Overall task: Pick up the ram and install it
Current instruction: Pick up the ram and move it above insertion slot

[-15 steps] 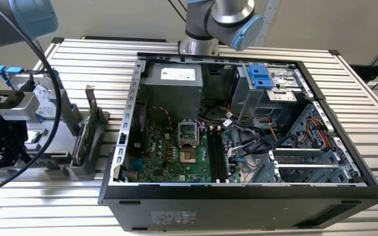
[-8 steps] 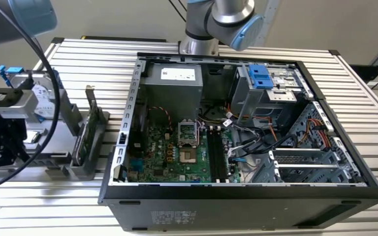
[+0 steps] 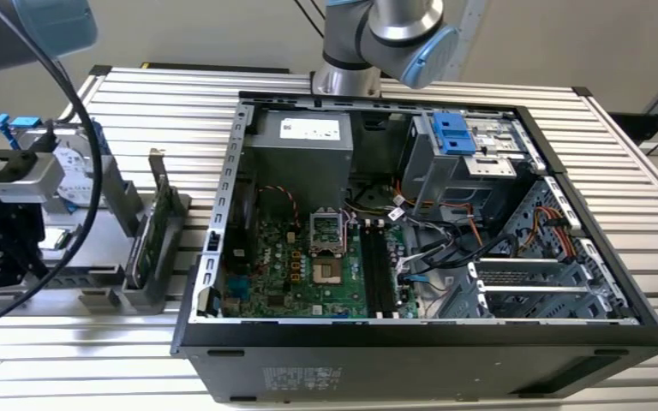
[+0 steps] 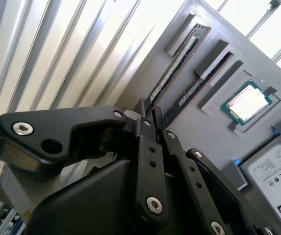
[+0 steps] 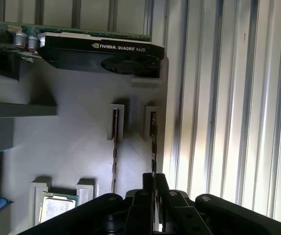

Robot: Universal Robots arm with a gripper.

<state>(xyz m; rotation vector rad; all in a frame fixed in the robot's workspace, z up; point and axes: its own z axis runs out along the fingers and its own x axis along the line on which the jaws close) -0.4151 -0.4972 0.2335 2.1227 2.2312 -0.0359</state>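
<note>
Gripper (image 5: 154, 182) has its fingers pressed together, pinching the middle of the ram (image 5: 153, 139), thin board caught between the two black fingertips (image 4: 140, 105). The ram stands on its long edge in the outermost slot of the grey holder (image 5: 81, 147), long axis running along the holder's edge and parallel to the table slats, far end seated in a small raised bracket. A second stick (image 5: 114, 147) stands parallel just beside it, with a narrow gap between. On the ram's other side the holder ends and the bare slatted table (image 5: 228, 122) is open. Further in on the holder are a processor chip (image 4: 248, 103), a hard drive (image 4: 272, 171) and a graphics card (image 5: 101, 51) on edge. In the exterior view the holder sits at the exterior view's left of the open computer case (image 3: 421, 360), whose motherboard (image 3: 295, 265) lies exposed, with long dark memory slots (image 3: 377, 274) on it.
</note>
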